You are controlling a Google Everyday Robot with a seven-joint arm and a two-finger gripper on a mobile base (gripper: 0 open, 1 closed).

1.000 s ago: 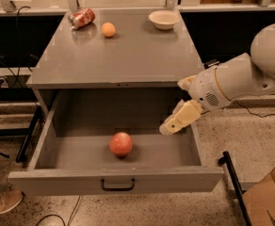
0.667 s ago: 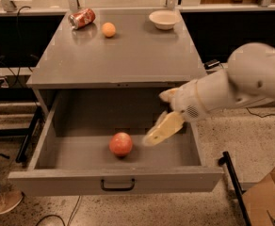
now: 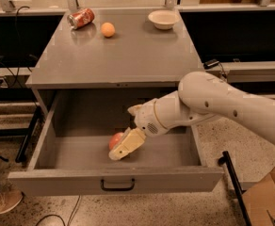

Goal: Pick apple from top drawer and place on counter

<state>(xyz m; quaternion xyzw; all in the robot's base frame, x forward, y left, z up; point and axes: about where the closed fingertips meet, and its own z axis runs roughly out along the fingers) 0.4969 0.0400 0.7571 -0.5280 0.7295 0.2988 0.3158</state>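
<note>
The apple (image 3: 114, 139) lies on the floor of the top drawer (image 3: 57, 181), half hidden behind the open gripper. An off-centre contact could roll the round fruit away. A loose hold could drop it short of the desk (image 3: 128, 55).

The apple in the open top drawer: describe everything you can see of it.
The apple is round, reddish-pink and smooth-skinned. It lies on the grey floor of the open top drawer, near the middle. Only its left part shows, because the gripper is inside the drawer, low over the floor, and covers the apple's right side. Whether the gripper touches the apple cannot be told.
</note>
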